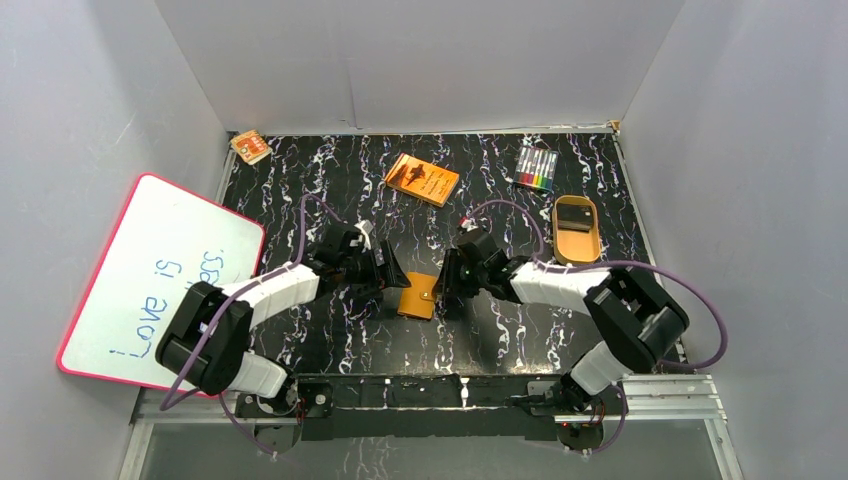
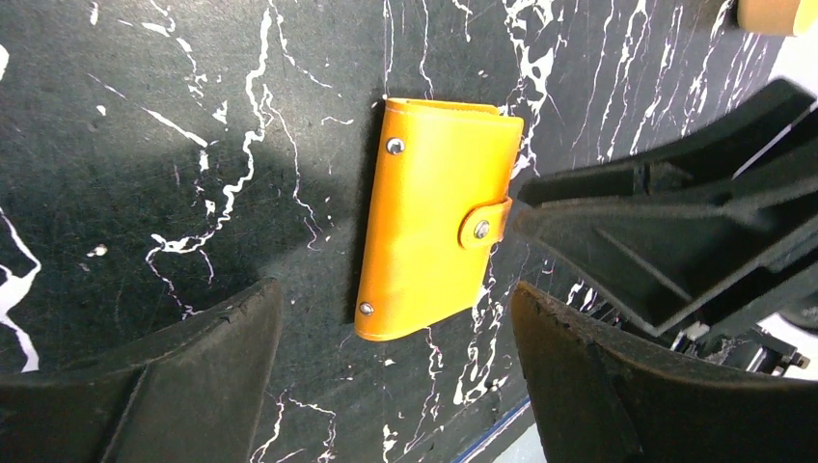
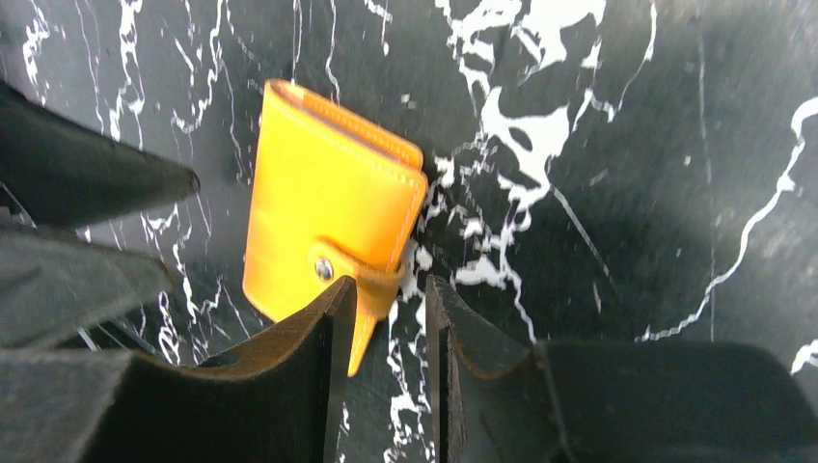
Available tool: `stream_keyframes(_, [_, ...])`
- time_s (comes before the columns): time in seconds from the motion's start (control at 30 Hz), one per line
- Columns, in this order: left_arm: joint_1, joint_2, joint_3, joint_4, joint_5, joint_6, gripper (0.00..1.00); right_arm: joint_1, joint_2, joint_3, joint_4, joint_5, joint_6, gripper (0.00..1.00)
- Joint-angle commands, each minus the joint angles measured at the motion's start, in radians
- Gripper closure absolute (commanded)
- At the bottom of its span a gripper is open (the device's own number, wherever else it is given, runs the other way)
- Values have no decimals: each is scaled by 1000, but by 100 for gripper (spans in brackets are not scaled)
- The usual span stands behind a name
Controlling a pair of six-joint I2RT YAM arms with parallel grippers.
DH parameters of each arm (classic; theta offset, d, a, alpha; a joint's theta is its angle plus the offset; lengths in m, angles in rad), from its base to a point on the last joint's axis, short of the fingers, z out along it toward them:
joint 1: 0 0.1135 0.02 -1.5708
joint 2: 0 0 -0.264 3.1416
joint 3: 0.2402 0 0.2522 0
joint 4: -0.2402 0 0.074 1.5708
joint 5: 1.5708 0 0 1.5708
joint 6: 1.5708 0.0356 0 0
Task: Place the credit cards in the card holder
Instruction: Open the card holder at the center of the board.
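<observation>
The card holder is an orange wallet lying folded and snapped on the black marbled table between both arms. A black credit card lies in the tan oval tray at the right. My left gripper is open wide just left of the wallet; in its wrist view the wallet lies ahead of the gripper. My right gripper stands at the wallet's right edge, jaws a little apart. In its wrist view the snap tab reaches between the fingers of the gripper with a gap beside it.
An orange book lies at the back centre and a pack of coloured markers at the back right. A small orange packet sits in the far left corner. A pink-rimmed whiteboard leans at the left. Grey walls enclose the table.
</observation>
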Motion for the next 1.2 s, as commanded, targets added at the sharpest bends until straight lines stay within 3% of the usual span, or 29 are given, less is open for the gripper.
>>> stream_keyframes(0.0, [-11,-24,-36,42,29,-20,16,-39,71,81,22,-44,-11,59])
stream_keyframes(0.6, [-33,92,-6,77,10,-59,28,-54,242,240,9,-217,-113,64])
stream_keyframes(1.17, [-39,212,-14,47,-111,-62,54,-45,97,244,-185,-61,-182,52])
